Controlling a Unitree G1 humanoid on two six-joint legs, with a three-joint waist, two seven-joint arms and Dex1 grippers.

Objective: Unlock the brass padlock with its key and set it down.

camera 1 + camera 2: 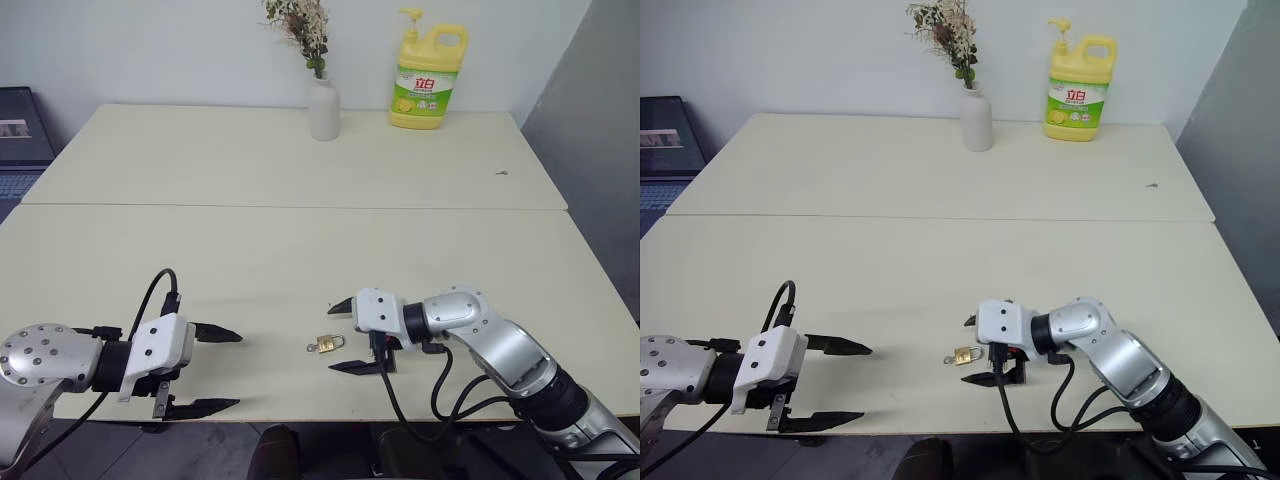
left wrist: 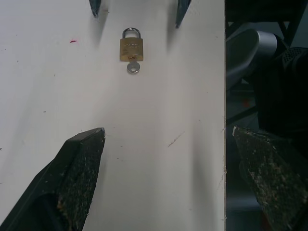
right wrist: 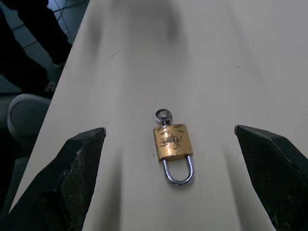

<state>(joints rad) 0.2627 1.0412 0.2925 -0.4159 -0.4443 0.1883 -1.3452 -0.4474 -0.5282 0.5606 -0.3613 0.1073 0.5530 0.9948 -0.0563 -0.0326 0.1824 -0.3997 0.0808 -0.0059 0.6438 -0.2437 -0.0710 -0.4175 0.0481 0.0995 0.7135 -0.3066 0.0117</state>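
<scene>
Spread wide, the left gripper [image 1: 212, 370] hangs over the near edge of the table [image 1: 300, 160] on its left side, its two black fingers pointing to the right and holding nothing. To its right, well apart from it, the brass padlock [image 1: 327, 344] lies flat on the tabletop near the front edge, shackle closed. The key [image 3: 162, 115] sits in the bottom of the lock body, its round silvery head sticking out toward the left gripper. Just right of the lock, the right gripper [image 1: 345, 336] points left, fingers apart on either side of the padlock without touching it. At the far edge stand a white vase [image 1: 323, 107] and a yellow detergent bottle [image 1: 428, 78].
</scene>
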